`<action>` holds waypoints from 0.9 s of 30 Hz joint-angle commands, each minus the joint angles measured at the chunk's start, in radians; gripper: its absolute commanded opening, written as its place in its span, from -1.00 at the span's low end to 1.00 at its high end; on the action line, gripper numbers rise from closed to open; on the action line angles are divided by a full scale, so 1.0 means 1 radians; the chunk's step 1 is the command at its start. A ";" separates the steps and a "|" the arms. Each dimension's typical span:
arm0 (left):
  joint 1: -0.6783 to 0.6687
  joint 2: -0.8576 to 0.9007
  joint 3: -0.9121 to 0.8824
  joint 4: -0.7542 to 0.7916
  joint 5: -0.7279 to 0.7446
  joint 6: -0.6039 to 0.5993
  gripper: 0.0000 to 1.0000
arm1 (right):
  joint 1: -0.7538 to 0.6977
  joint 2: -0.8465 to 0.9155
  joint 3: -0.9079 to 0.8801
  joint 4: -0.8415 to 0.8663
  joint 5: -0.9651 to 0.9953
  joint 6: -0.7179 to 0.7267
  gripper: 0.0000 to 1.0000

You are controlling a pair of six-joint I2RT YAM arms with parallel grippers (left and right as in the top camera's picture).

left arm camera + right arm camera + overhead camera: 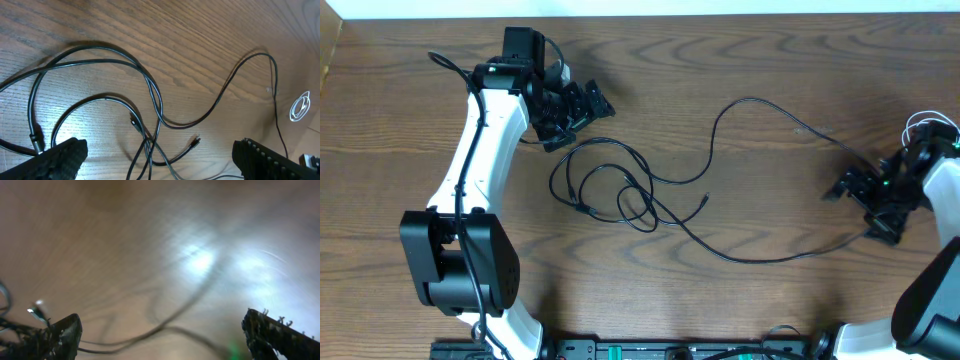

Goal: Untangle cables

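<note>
- The wooden table point(790, 300) ends at its far edge along the top of the overhead view, where a pale strip begins. Its left edge shows in the upper-left corner.
- The widest bare wood lies in the lower middle and across the top between the two arms.
- The black cables point(605, 185) lie mid-table as overlapping loops just right of the left arm point(470, 190). Two long runs lead off to the right, one arching high and one sweeping low, and both reach toward the right gripper point(855, 210).
- The white cord point(930, 125) is a small coil at the right edge, just behind the right gripper, well apart from the loops and partly cut off by the frame.
- The left gripper point(578, 118) sits just up and left of the loops, its jaws spread wide and holding nothing.
- The right gripper's jaws are also spread wide with nothing clamped. In its wrist view a thin dark strand lies on the wood between the fingers point(60, 337).
- That wrist view is badly blurred and washed by glare, so which cable it shows cannot be told.
- Where the loops cross, the overhead view does not show which strand lies on top.
- One plug end point(706, 199) lies free just right of the loops.
- The left arm's white link and black base cover much of the table's left side.
</note>
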 commanded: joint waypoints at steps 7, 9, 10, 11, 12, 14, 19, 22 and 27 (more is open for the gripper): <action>0.003 -0.016 0.020 -0.002 0.008 -0.009 0.96 | -0.003 -0.153 0.164 -0.055 0.170 0.050 0.98; 0.003 -0.016 0.021 -0.002 0.008 -0.009 0.96 | 0.017 -0.159 0.164 -0.054 0.113 0.025 0.98; 0.003 -0.016 0.020 -0.002 0.008 -0.009 0.96 | 0.034 -0.159 0.161 -0.057 0.069 -0.003 0.95; 0.003 -0.016 0.020 -0.002 0.008 -0.009 0.96 | 0.052 -0.159 0.154 -0.056 0.035 -0.030 0.92; 0.003 -0.016 0.020 -0.002 0.008 -0.009 0.96 | 0.074 -0.159 0.145 -0.057 0.003 -0.057 0.92; 0.003 -0.016 0.020 -0.002 0.008 -0.009 0.96 | 0.119 -0.157 0.126 -0.057 -0.053 -0.111 0.91; 0.003 -0.016 0.020 -0.002 0.008 -0.009 0.96 | 0.267 -0.156 0.060 -0.049 -0.129 -0.201 0.80; 0.003 -0.016 0.020 -0.002 0.008 -0.009 0.96 | 0.357 -0.156 0.019 -0.015 -0.130 -0.202 0.79; 0.003 -0.016 0.020 -0.002 0.008 -0.009 0.96 | 0.520 -0.156 -0.049 0.109 -0.130 -0.201 0.70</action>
